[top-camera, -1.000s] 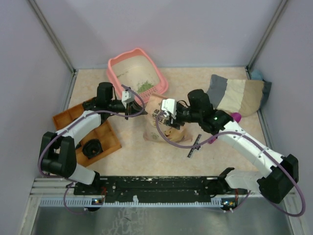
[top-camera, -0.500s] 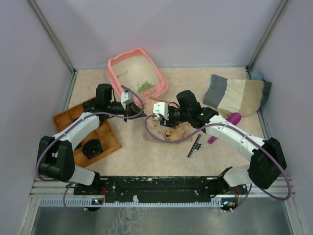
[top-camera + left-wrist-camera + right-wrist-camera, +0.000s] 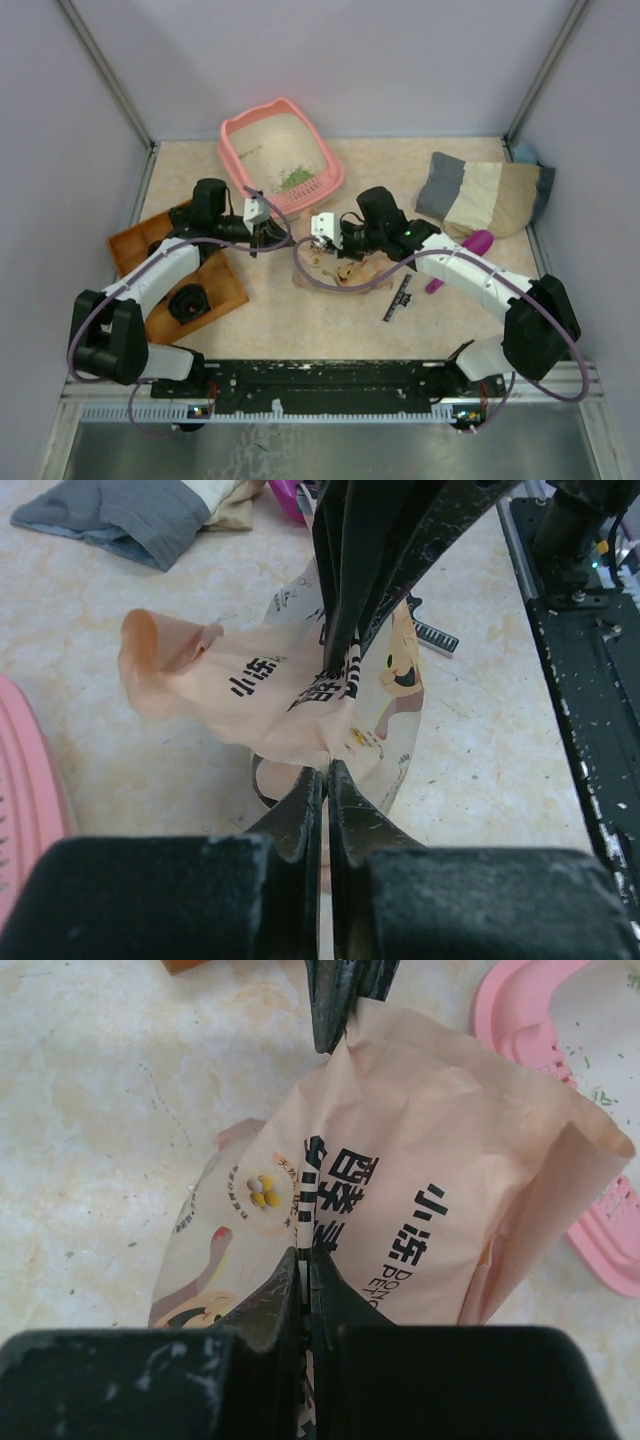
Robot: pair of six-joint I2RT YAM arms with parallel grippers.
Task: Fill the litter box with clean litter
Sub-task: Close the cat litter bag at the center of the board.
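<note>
Two grippers now share the bag (image 3: 350, 272). A second ago the right gripper (image 3: 319, 243) hung wide beside it while the bag stood tall between the arms. Its fingers have since come together on the bag's printed side, pinching a fold flat (its wrist view shows no gap between them). The left gripper (image 3: 262, 238) is pressed shut as before, nipping the opposite edge, which rises to a peak at its tips. The bag still stands upright between the grippers, its held top well above the table, one corner curling toward the box (image 3: 236, 134).

The box sits at the back, left of centre, just beyond the left gripper. Its litter (image 3: 295, 179) is only a thin green scatter in the near right corner, so filling has hardly begun. With both edges gripped, the bag looks ready to be lifted and tipped over the rim. The paper seems thin and could tear or slip if the arms pull apart.
</note>
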